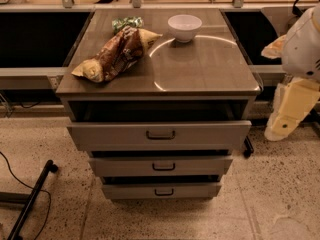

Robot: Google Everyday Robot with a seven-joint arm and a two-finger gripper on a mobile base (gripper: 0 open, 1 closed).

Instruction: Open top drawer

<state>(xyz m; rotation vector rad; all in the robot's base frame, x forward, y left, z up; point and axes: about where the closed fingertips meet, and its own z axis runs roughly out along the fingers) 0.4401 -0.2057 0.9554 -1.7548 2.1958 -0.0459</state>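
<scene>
The top drawer (159, 134), left of the gripper (286, 115), is being shown pulled out; gripper is open; retreat seems next.

My single camera, high before the cabinet (200, 69), facing down at its top drawer (210, 134), fairly near, my gripper (287, 114) right of the cabinet
</scene>
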